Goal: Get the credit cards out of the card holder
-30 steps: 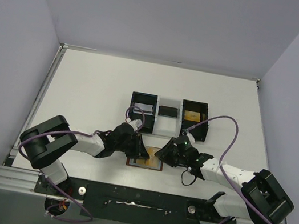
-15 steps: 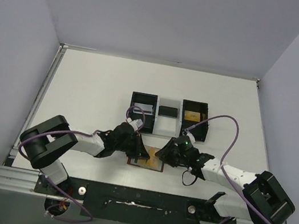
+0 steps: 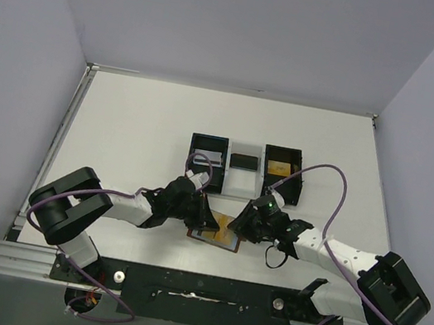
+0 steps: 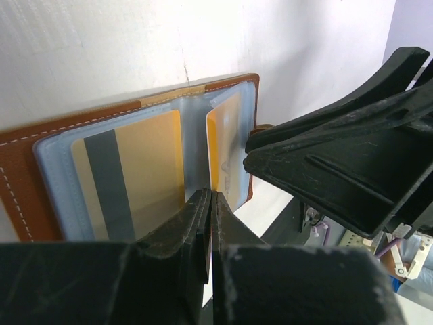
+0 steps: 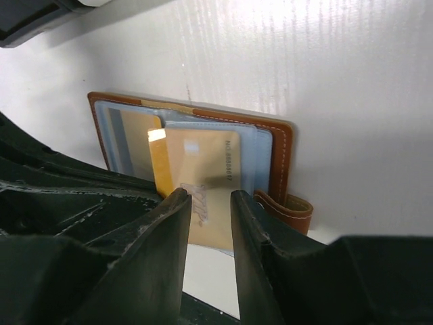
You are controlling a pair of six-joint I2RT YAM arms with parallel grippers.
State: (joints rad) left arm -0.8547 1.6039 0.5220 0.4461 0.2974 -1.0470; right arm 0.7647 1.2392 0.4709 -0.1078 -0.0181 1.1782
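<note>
- The small brown leather card holder [image 3: 220,232] lies open and flat on the white table [image 3: 140,124], near its front edge, between the two grippers.
- Its blue-grey pockets face up. One holds a gold card with a grey stripe [image 4: 132,172], tucked well in.
- The other pocket holds a second gold card [image 5: 203,169], which pokes part-way out of its sleeve. The brown snap tab [image 5: 298,206] sticks out beside it.
- The left gripper [image 4: 210,196] has its black fingers pressed together, the tips down at the holder's middle fold. I cannot tell whether they pinch any of the lining.
- The right gripper [image 5: 208,196] stands narrowly parted over the protruding card, which shows across the gap. Whether its tips touch the card I cannot tell.
- Behind the holder sits a black-and-white three-compartment tray [image 3: 240,182].
- Its left black bin holds a pale grey flat item [image 3: 207,159], its white middle bin a dark one [image 3: 243,162], and its right black bin a yellowish one [image 3: 280,169].
</note>
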